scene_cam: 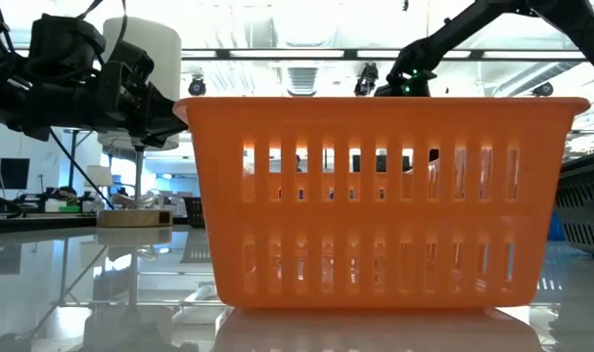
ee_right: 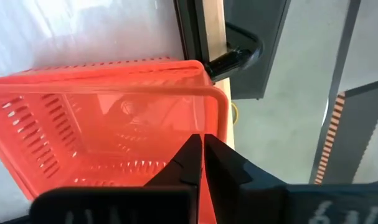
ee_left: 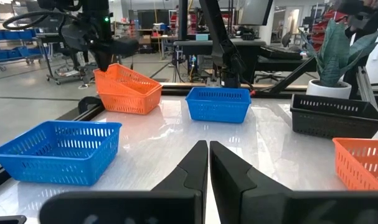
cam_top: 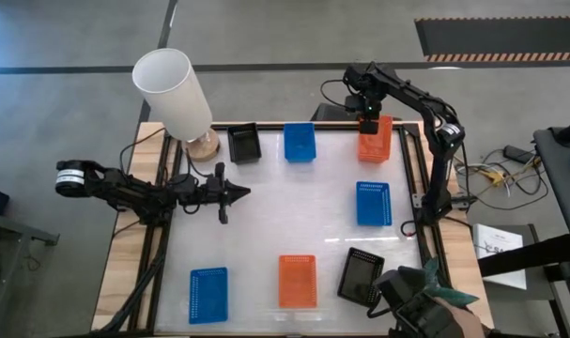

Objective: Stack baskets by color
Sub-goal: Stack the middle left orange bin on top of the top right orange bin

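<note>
The right gripper (cam_top: 367, 120) stood at the table's far right corner with its fingers (ee_right: 195, 163) pinched together on the wall of an orange basket (cam_top: 375, 139), which the left wrist view showed tilted, one side lifted, on a second orange basket (ee_left: 123, 99) nested under it; the high view gave only a single orange shape there. The left gripper (cam_top: 242, 193) hung over the left-middle of the table (cam_top: 266, 225), its fingers (ee_left: 198, 167) pressed together on nothing. From above, the other baskets lay apart from one another: a black one (cam_top: 244, 143) and a blue one (cam_top: 300, 142) along the far edge, a blue one (cam_top: 373, 203) on the right, then a blue one (cam_top: 207, 294), an orange one (cam_top: 298, 281) and a tilted black one (cam_top: 361, 275) along the near edge. A person's hand, a black device and the green plant (cam_top: 433, 291) covered the near right corner, so the edge of that black basket and anything beneath them could not be made out. The low view was almost filled by the near orange basket (scene_cam: 380, 200), which hid most of the table behind it; the right arm's wrist showed above it, and the left arm and the white lampshade (scene_cam: 140, 49) at the upper left. Each basket seen from above held nothing. The right wrist view showed the gripped basket's bare mesh floor and the table frame (ee_right: 195, 31) beyond it.
</note>
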Robot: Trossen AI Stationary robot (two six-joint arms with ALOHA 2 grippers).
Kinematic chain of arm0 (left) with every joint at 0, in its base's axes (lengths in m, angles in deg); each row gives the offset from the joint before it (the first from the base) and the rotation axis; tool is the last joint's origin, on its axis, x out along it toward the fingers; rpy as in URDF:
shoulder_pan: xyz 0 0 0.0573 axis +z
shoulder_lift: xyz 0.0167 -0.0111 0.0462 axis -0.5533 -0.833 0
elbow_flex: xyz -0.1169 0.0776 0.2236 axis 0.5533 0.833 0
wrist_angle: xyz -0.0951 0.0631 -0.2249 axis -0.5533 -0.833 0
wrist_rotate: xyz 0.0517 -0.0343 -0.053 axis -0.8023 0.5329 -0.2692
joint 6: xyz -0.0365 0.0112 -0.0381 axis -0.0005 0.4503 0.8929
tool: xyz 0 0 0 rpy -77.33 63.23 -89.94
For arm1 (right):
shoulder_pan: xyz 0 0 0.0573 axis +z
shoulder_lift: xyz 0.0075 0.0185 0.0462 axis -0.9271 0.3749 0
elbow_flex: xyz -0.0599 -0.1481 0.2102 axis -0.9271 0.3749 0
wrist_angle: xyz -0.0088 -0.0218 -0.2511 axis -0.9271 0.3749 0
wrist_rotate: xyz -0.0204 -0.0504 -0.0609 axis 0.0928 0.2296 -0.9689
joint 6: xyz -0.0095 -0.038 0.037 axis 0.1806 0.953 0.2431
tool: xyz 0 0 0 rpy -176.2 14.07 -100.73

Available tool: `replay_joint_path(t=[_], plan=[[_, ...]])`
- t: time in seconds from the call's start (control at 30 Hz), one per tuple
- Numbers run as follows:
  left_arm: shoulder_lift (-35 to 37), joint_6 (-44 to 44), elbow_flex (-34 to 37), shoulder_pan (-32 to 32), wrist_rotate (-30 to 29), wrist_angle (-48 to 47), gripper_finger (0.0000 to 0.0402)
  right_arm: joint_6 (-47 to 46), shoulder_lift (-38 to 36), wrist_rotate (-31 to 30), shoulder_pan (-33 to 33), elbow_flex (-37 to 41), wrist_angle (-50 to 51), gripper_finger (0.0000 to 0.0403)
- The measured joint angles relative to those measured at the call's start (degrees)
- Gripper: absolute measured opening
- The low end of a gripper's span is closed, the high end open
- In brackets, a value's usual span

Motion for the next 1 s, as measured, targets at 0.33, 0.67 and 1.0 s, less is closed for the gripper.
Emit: replay_joint_path(t=[0.33,0.67,1.0], plan=[[0.0,0.0,0.0,0.0,0.0,0.0,0.0,-13.1,-1.8,0.0,1.0,-5.9,4.9,0.0074],[0.0,0.0,0.0,0.1,0.0,0.0,0.0,-43.5,-11.8,7.3,4.8,2.8,-2.7,0.0023],[0.0,0.0,-0.1,0.0,0.0,0.1,0.0,-67.4,-27.2,-4.0,14.6,27.3,-23.8,0.0072]])
